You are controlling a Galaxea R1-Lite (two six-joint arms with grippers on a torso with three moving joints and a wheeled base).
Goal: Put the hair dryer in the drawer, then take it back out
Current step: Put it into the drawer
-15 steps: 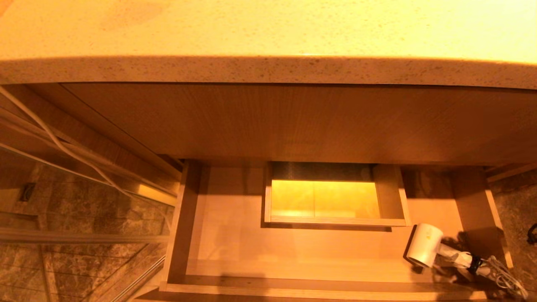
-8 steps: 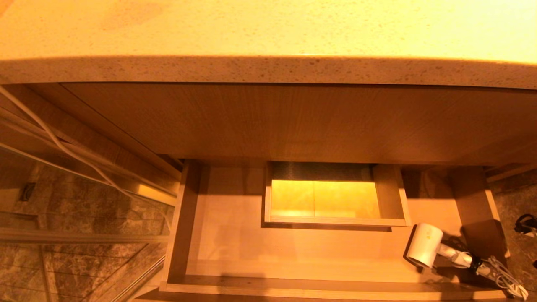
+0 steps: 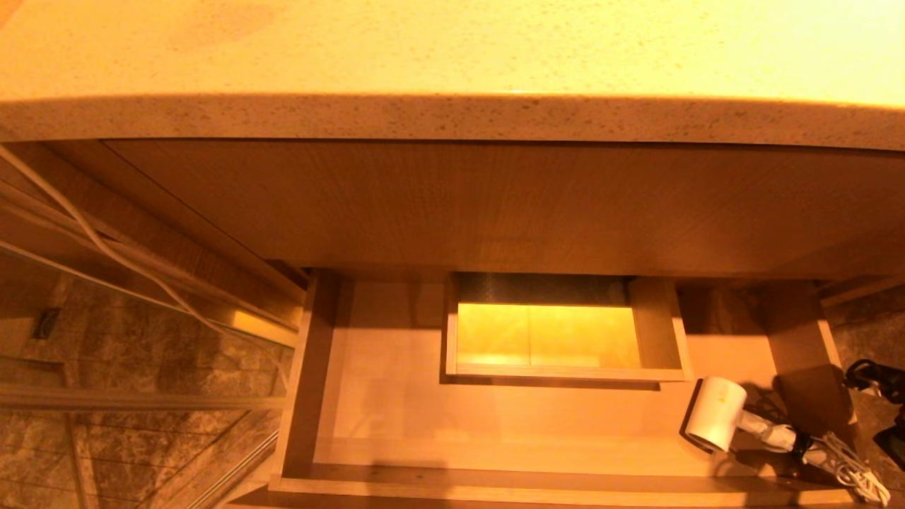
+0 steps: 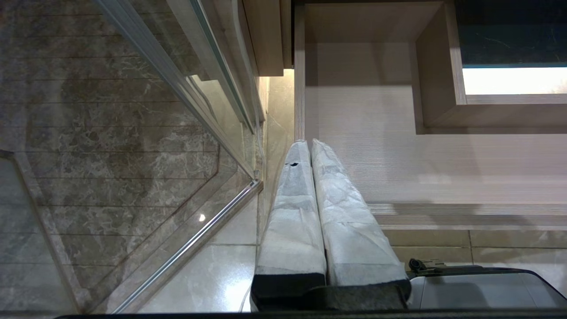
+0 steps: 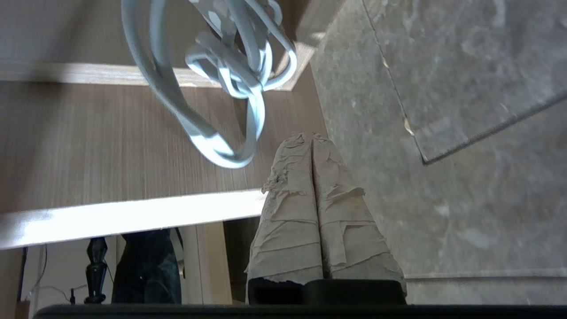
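Drawer (image 3: 396, 396) pulled open, lower centre of head view. Hair dryer (image 3: 715, 413) lies in its lower-right corner, cord (image 3: 845, 466) bunched beside it. Right gripper (image 5: 312, 144) closed, empty, just outside the drawer's right wall. Left gripper (image 4: 309, 148) closed, empty, by the left wall.

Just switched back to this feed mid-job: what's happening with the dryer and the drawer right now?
The drawer is pulled open, and the hair dryer lies in its front right corner, its cord bunched beside it. Nothing is holding the dryer. The right pincer is shut and empty, just outside the drawer's right wall, near the cord. The left pincer is shut too, parked by the drawer's left front corner.
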